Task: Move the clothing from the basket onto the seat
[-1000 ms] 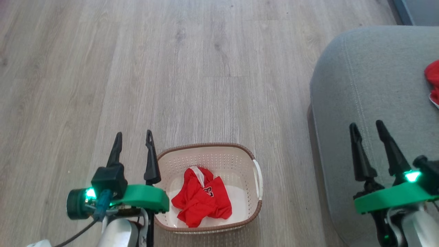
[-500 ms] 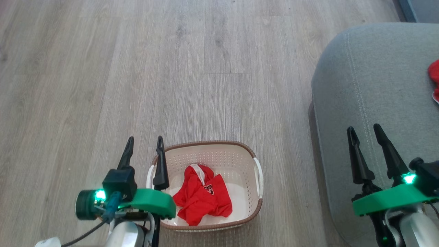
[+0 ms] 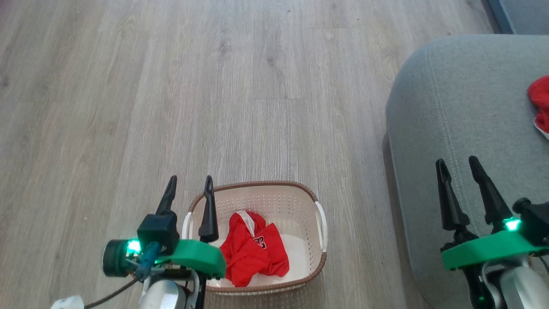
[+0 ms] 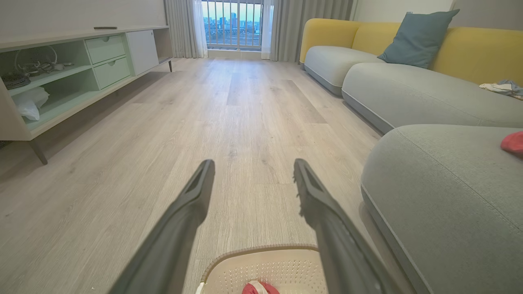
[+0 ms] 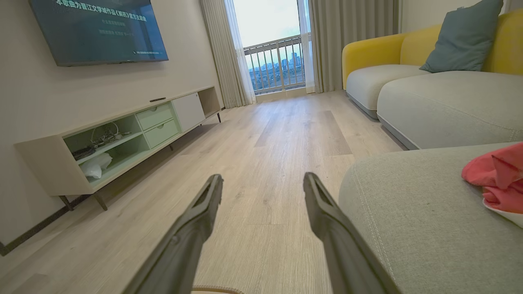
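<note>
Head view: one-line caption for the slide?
Open left gripper at the basket rim, one red garment inside; open right gripper over the seat, where a second red garment lies.

Pale wood floor (image 3: pixel 257 86) runs past a yellow sofa (image 4: pixel 461 53) toward a daylit window (image 5: pixel 273 45).

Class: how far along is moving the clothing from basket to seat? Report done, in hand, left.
Done: one red garment lies on the seat. In hand: nothing; the left end effector hangs open at the basket rim, and the right end effector is open by the seat. Left: the second red garment lies in the basket, to be carried over.
</note>
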Tool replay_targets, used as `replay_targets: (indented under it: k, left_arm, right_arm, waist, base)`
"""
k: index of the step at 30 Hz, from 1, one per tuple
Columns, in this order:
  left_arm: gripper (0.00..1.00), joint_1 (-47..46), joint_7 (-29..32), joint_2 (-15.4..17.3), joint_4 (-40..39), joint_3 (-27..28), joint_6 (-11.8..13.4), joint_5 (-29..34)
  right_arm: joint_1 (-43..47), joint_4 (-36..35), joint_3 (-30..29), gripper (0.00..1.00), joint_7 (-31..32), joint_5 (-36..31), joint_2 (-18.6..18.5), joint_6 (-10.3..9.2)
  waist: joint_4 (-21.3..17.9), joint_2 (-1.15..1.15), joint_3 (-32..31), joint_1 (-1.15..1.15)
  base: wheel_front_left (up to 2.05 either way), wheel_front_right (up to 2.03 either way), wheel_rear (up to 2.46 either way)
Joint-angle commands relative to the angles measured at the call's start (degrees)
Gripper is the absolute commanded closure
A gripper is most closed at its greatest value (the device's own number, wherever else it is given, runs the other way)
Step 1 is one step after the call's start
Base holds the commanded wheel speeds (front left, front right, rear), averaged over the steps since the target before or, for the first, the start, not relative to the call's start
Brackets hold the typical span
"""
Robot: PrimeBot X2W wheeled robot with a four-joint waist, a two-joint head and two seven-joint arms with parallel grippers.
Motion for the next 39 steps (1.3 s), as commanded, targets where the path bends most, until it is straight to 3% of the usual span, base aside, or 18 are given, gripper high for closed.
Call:
replay_targets:
  k: [1,12,18,32,39]
  left_arm:
    - [0.00,-0.81,-0.29,0.05,-1.76,1.41,-0.14,0.20]
    - [0.00,-1.66,-0.29,0.05,-1.58,1.04,-0.21,-0.11]
    - [0.00,-2.79,-0.29,0.05,3.81,-0.97,-1.65,-0.78]
    - [0.00,-15.09,-0.29,0.05,19.51,-8.67,-3.15,-0.80]
    - [0.00,-26.85,-0.29,0.05,31.85,-12.21,-3.53,1.96]
  right_arm:
    - [-0.97,-1.67,0.68,0.00,-0.31,-0.08,-0.08,-0.01]
    - [-1.72,-2.29,0.64,0.00,-0.31,0.02,-0.27,-0.01]
    - [-2.65,-2.66,0.02,0.00,-0.31,-0.41,-0.86,-0.01]
    - [-9.77,-5.82,1.39,0.00,-0.31,-0.11,-3.86,-0.01]
    - [-15.09,-8.23,3.22,0.00,-0.31,1.28,-4.85,-0.01]
  waist:
    - [-0.11,0.00,-0.05,0.00]
    - [-0.27,0.00,1.57,0.00]
    - [-0.58,0.00,3.86,0.00]
    - [-3.36,0.00,20.42,0.00]
    - [-6.05,0.00,33.57,0.00]
  base:
    - [0.00,0.00,0.00]
    - [0.00,0.00,0.00]
    - [0.00,0.00,0.00]
    - [0.00,0.00,0.00]
    - [0.00,0.00,0.00]
